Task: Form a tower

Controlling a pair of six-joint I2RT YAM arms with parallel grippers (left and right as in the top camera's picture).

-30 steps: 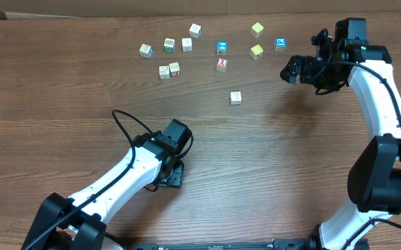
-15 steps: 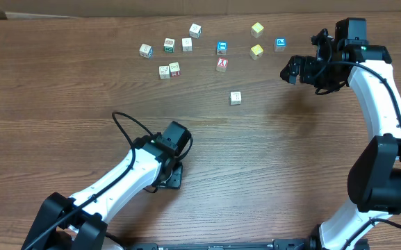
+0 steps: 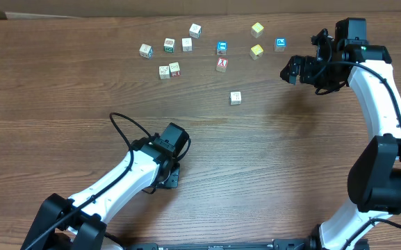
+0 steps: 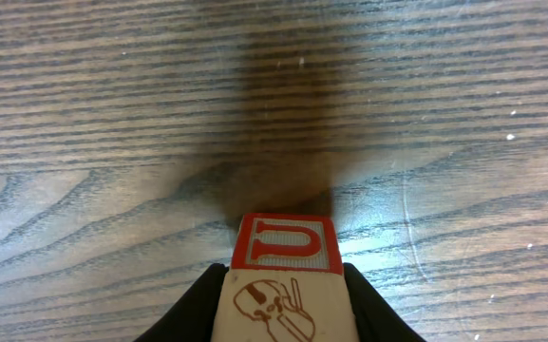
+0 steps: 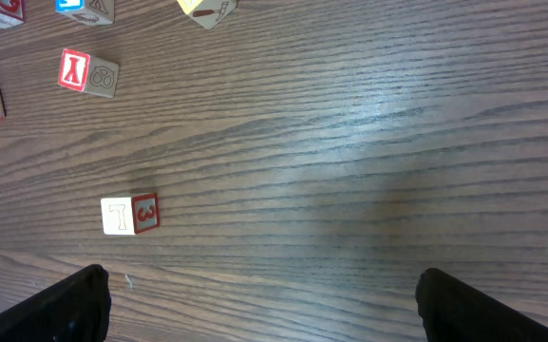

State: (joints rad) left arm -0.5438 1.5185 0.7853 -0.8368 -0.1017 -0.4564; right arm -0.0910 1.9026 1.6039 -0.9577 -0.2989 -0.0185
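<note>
No tower shows in any view. My left gripper (image 4: 283,277) is shut on a pale wooden cube (image 4: 286,242) with a red U face and a violin drawing, its black fingers (image 4: 198,304) pressed against both sides. From overhead the left gripper (image 3: 170,173) sits low at the table's front left and hides that cube. A lone cube (image 3: 235,97) printed with 7 and 3 (image 5: 129,215) lies mid-table. My right gripper (image 3: 292,69) hangs open at the back right with nothing between its fingers (image 5: 74,304).
Several loose cubes lie scattered along the back: a cluster at the left (image 3: 169,45), a red Y cube (image 3: 222,64), a blue one (image 3: 222,48), two yellow ones (image 3: 256,51) and another blue one (image 3: 281,44) beside the right gripper.
The left gripper's jaws have closed onto the U cube, and the left wrist has shifted slightly to the lower left. The right arm has not moved.
</note>
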